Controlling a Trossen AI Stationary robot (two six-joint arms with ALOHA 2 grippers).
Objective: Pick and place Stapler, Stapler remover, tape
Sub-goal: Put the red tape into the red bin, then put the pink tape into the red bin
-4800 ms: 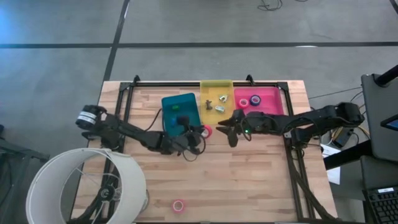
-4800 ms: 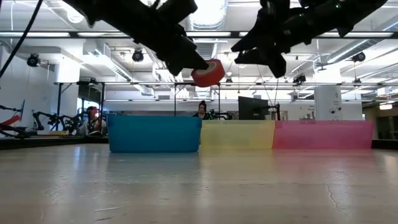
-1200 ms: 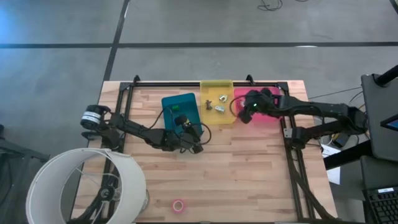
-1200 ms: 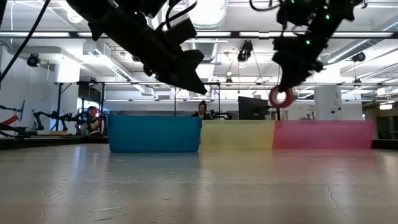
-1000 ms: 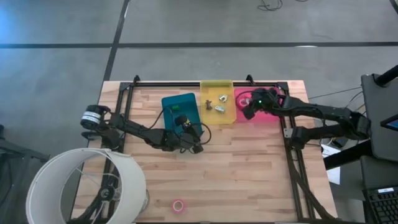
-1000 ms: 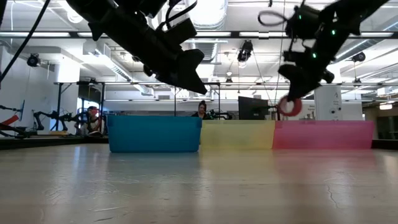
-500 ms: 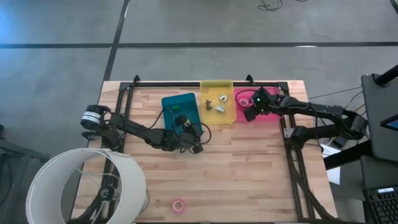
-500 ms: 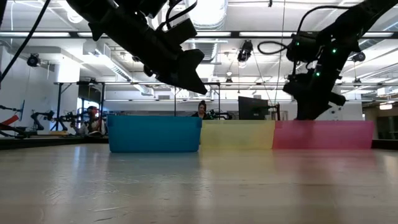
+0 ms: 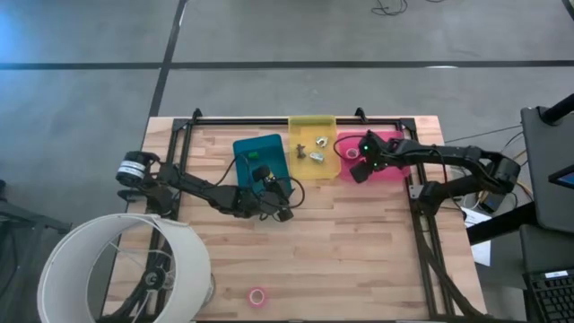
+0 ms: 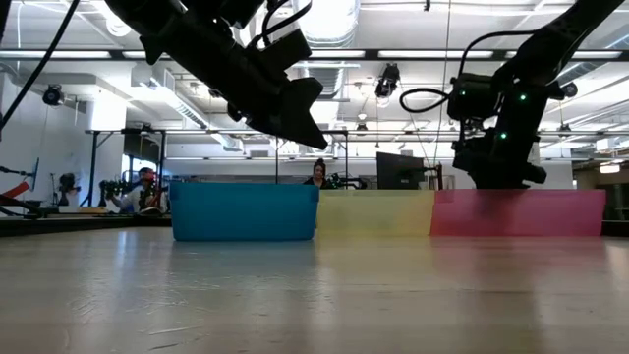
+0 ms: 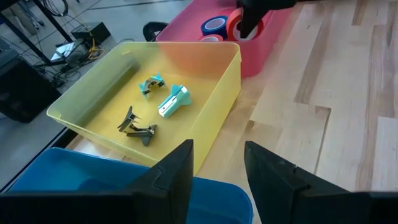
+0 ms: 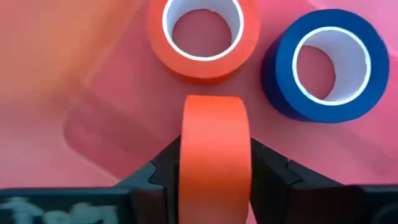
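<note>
Across a pale wooden table [image 9: 359, 242] in an open workshop with grey floor and ceiling strip lights, three bins stand side by side: blue bin [image 9: 260, 160], yellow bin [image 9: 311, 144], pink bin [image 9: 395, 170]. Inside the pink bin the right gripper [image 12: 214, 163] clamps an orange-red tape roll [image 12: 214, 140] on edge, near a flat red roll [image 12: 203, 37] and a blue roll [image 12: 323, 65]. Staple removers [image 11: 171, 101] lie in the yellow bin. The left gripper [image 11: 217, 171] hangs over the blue bin's edge, fingers parted, holding nothing. One pink roll [image 9: 257, 295] sits alone near the table's front edge, beside a white lampshade [image 9: 117, 269]. From table height the bin walls hide all contents. Two people [image 10: 316, 174] sit far behind.
</note>
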